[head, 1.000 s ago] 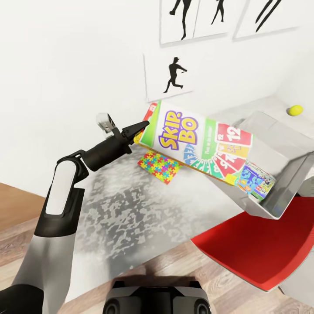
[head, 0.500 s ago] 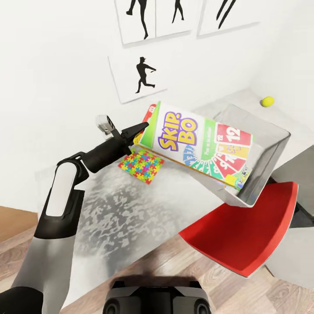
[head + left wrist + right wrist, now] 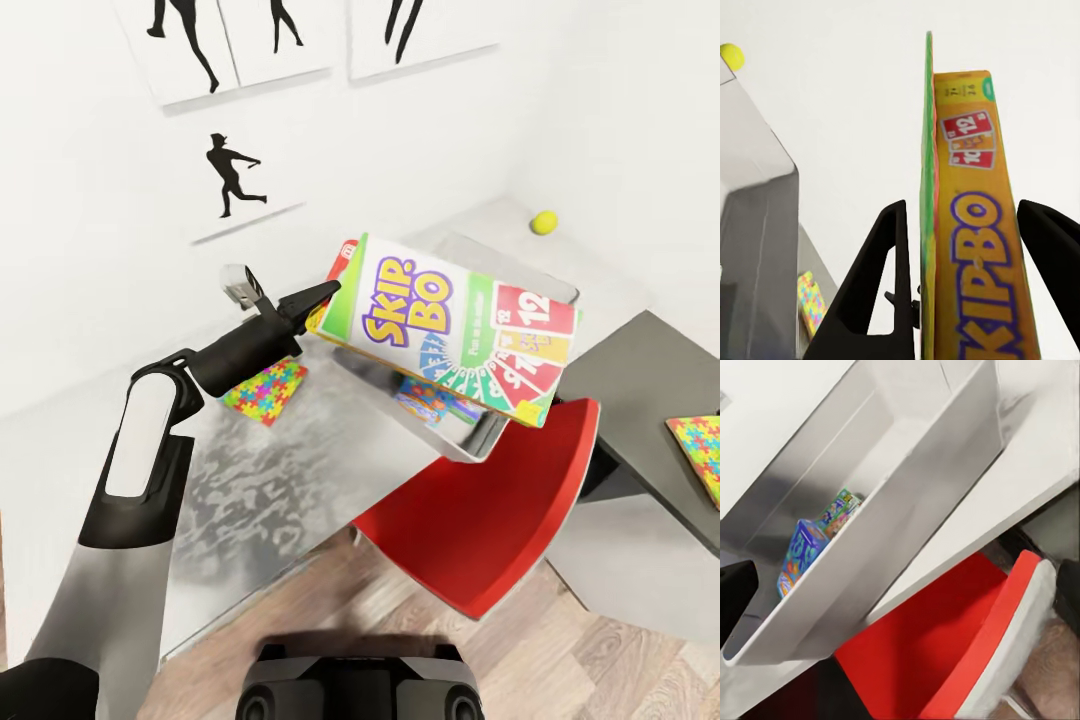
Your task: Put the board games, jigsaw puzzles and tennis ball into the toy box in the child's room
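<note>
**Two games already in the bin, Skip-Bo hovering above it**

Two board games are already lying inside the toy box [image 3: 937, 502]. The left gripper [image 3: 325, 298] is pinching the Skip-Bo box [image 3: 450, 330] by its short end, fingers clamped on both faces, holding it flat over the bin, I'd guess so it drops in cleanly. Still sitting on the table [image 3: 300, 450]: two jigsaw puzzles [image 3: 265, 388] [image 3: 700, 445] and the tennis ball [image 3: 543, 222]. The right gripper is open and empty.
</note>
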You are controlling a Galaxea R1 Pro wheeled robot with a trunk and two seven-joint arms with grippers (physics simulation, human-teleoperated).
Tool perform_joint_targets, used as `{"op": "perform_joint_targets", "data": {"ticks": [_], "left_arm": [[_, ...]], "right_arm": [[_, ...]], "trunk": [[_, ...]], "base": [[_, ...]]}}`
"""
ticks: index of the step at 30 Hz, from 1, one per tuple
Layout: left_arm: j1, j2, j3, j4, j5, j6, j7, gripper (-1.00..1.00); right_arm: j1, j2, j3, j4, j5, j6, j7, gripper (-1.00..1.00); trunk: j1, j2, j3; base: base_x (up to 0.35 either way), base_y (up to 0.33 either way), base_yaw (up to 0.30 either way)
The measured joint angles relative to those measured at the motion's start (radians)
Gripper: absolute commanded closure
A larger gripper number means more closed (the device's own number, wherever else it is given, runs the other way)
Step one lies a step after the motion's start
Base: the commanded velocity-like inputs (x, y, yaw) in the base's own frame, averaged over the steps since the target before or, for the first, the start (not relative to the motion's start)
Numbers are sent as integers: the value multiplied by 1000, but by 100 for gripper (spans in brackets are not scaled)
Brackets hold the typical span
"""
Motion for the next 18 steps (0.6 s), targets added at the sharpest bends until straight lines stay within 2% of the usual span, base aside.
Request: {"op": "perform_joint_targets", "data": {"ticks": [9, 18], "left_arm": [[0, 0, 0, 0, 0, -1, 0, 100], [-5, 0, 2, 0, 6, 0, -3, 100]], "right_arm": [[0, 3, 0, 0, 0, 1, 0, -100], [0, 10, 5, 0, 1, -2, -1, -100]], "trunk": [[0, 0, 0], [0, 0, 0]], "base": [[0, -288, 9], [0, -80, 203]]}}
